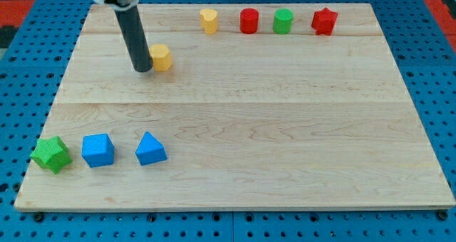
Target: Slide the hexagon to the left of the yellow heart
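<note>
Upper left: yellow hexagon [162,58] upright | my tip [143,69] touching

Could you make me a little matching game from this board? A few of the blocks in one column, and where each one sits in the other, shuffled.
Things:
1. yellow hexagon
2. green star
3. red star
4. blue cube

Places:
A. top row, farthest toward the view's right
B. right beside my tip, on its right in the view
C. bottom left corner of the board
D. bottom row, between the green star and the blue triangular block

Pairs: 1-B, 2-C, 3-A, 4-D
</note>
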Tool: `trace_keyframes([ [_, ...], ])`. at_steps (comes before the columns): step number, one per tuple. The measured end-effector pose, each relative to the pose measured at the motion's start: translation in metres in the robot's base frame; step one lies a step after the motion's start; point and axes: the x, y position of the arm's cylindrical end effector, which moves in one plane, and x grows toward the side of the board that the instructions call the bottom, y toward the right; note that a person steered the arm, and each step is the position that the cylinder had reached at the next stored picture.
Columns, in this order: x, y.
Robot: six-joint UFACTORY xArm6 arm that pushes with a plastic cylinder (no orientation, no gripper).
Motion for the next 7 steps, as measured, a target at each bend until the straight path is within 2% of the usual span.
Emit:
trace_keyframes([
  [1, -0.015, 0.000],
  [2, 0.013, 0.002],
  [3, 0.003, 0.039],
  [5, -0.072, 0.026],
  [6, -0.058, 0.024],
  [7, -0.064, 0.024],
])
